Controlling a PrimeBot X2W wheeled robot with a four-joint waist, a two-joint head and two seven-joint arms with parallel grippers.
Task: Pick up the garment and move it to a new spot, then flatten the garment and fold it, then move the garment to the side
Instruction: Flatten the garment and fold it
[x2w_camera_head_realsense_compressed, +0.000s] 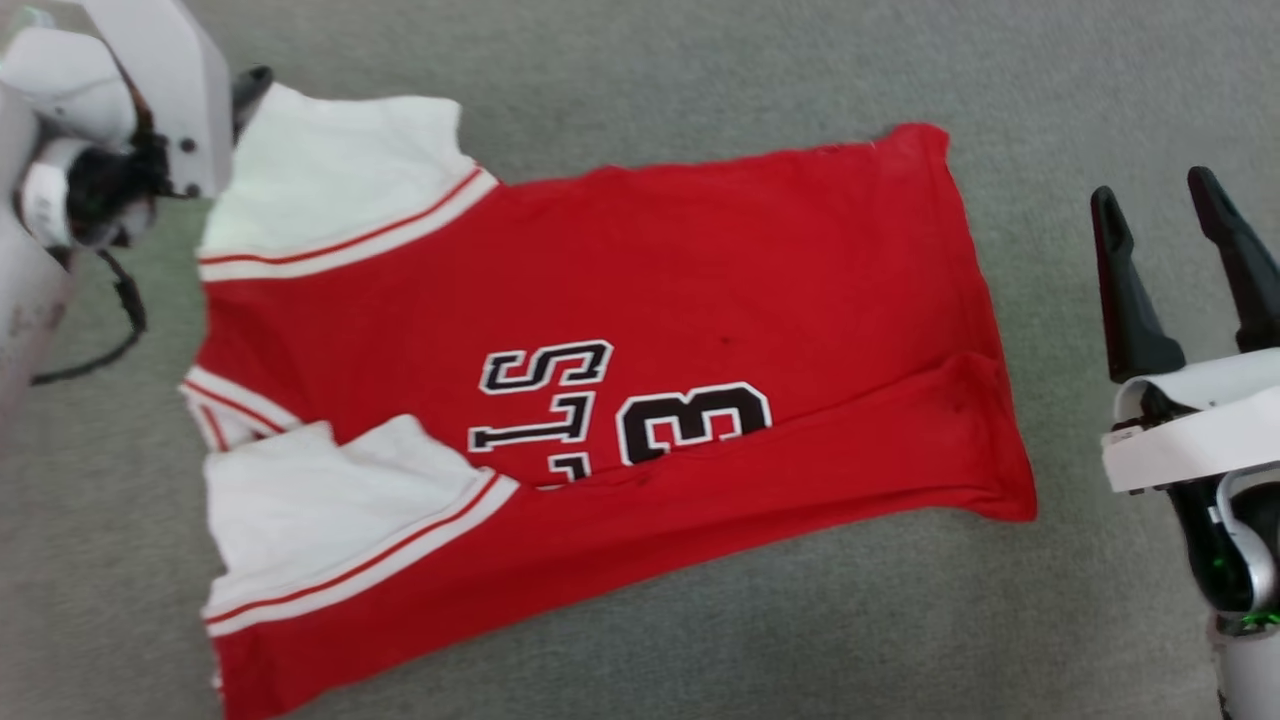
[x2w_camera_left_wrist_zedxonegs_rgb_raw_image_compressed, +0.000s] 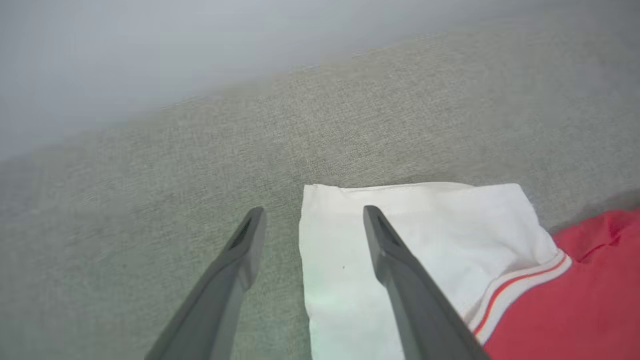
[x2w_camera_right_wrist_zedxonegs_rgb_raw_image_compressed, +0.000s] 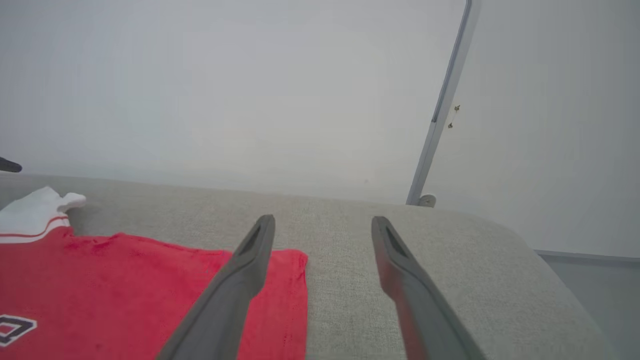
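Garment (x2w_camera_head_realsense_compressed: 700, 280) shows black numeral 3 and letter S.

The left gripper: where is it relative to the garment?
The left gripper is open, straddling the edge of the garment's far white sleeve, at the head view's upper left.

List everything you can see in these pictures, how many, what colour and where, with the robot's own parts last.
T-shirt: one, red and white with black lettering, spread across the middle of the surface, near edge folded over the print.
surface: one, grey woven fabric, under the T-shirt.
wall: one, white, behind the surface.
strip: one, grey, running up the wall.
left gripper: one, dark fingers, open, either side of the white sleeve edge.
right gripper: one, dark fingers, open, beside the T-shirt's hem, apart from it.
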